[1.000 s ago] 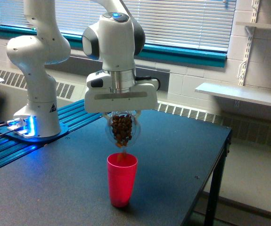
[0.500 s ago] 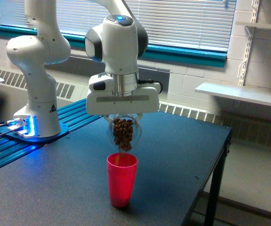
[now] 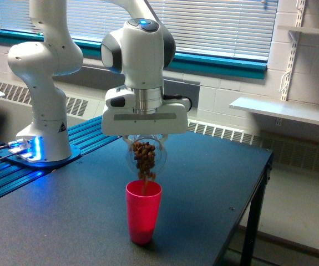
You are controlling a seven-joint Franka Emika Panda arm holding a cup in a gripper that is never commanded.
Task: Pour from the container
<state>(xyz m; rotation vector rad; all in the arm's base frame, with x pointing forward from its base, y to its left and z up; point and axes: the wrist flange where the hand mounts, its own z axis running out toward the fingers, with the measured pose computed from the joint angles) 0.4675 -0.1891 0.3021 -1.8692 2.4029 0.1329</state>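
In the exterior view, my gripper (image 3: 145, 138) is shut on the container (image 3: 145, 156), a small clear rounded jar holding brown nut-like pieces. The jar is tipped mouth-down directly above a red plastic cup (image 3: 143, 211) that stands upright on the dark table (image 3: 203, 183). Brown pieces stream from the jar's mouth into the cup. The white gripper body hides the jar's upper part, but the fingers show below it at either side of the jar.
The arm's white base (image 3: 42, 138) stands on a blue-lit rail at the exterior view's left. The table's edge runs along the exterior view's right, with a drop to the floor. A wall shelf (image 3: 284, 111) and window blinds lie behind.
The arm has shifted slightly toward the exterior view's right. Fewer brown pieces fill the jar, and the falling stream now reaches into the cup.
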